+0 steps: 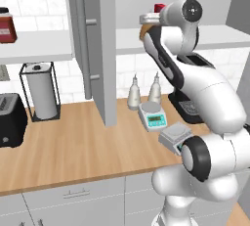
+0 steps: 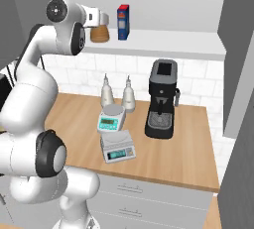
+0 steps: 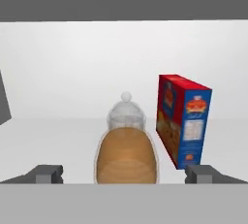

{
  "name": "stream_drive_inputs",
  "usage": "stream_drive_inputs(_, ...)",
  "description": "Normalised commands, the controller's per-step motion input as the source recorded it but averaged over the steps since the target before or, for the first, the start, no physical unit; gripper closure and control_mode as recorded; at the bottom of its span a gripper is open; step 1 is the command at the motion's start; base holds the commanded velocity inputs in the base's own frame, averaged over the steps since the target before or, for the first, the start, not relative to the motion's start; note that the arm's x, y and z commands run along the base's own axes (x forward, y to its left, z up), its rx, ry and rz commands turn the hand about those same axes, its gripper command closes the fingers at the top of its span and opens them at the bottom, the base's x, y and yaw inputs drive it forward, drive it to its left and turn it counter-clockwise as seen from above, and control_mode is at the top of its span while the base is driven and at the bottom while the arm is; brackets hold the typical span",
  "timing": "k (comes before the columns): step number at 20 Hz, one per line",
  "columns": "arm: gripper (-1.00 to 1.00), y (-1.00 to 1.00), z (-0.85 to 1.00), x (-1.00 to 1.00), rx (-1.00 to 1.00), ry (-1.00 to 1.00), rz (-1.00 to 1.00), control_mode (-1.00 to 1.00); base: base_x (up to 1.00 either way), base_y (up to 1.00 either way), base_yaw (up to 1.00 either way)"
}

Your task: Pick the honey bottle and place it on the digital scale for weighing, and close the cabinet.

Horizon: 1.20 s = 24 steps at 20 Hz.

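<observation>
Hand view is showing the gripper [image 3: 126, 173] standing wide open, its two fingertips [image 3: 46, 173] flanking the honey bottle [image 3: 126, 155] without touching it. The bottle is sitting on the shelf of the cabinet [image 1: 93, 49], just beside a red-and-blue box [image 3: 183, 119]. Down on the wooden counter [image 2: 183, 158], the digital scale [image 2: 118, 146] is lying near a white scale [image 2: 112, 118], and the cabinet door is hanging open.
</observation>
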Motion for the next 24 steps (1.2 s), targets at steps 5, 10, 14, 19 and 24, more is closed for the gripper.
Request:
stream_drive_inputs(5,-1.00,0.04,0.00,0.50,0.00,0.01,0.00,-1.00,0.00,0.00,0.00)
stream_drive_inputs(10,-1.00,0.00,-0.07,0.41,0.00,0.00,0.00,-1.00,0.00,0.00,0.00)
stream_drive_inputs(14,-1.00,0.00,-0.18,0.36,0.00,0.00,0.00,-1.00,0.00,0.00,0.00)
stream_drive_inputs(19,-1.00,0.00,0.00,0.38,0.00,0.00,0.00,-1.00,0.00,0.00,0.00)
stream_drive_inputs(24,-1.00,0.02,0.00,0.41,0.00,0.00,0.00,-1.00,0.00,0.00,0.00)
